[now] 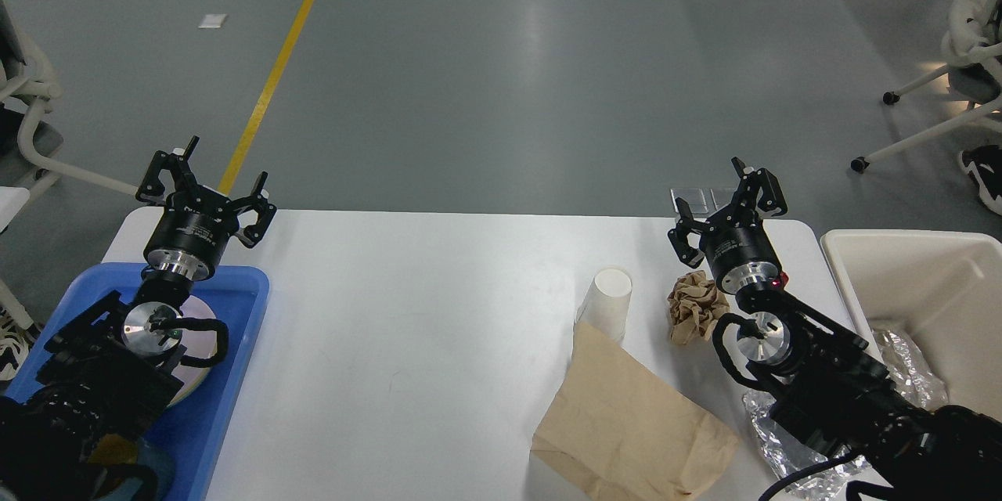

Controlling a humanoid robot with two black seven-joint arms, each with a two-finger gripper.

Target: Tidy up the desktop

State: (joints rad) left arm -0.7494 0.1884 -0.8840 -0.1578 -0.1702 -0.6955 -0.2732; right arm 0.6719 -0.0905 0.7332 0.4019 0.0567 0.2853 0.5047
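The white desktop (pixel 423 313) spans the view. On its right half stand a white paper cup (pixel 607 302), a flat brown paper bag (pixel 626 419), a crumpled brown paper ball (pixel 693 305) and crumpled foil (pixel 771 446) partly under my right arm. My right gripper (pixel 726 203) is open and empty, above the far edge just behind the paper ball. My left gripper (pixel 205 182) is open and empty, above the far left corner, beyond the blue tray (pixel 235 344).
The blue tray holds a white plate (pixel 200 344), mostly hidden by my left arm. A cream-white bin (pixel 924 282) stands off the desktop's right end with foil (pixel 908 364) inside. Office chairs stand on the floor at far right and far left.
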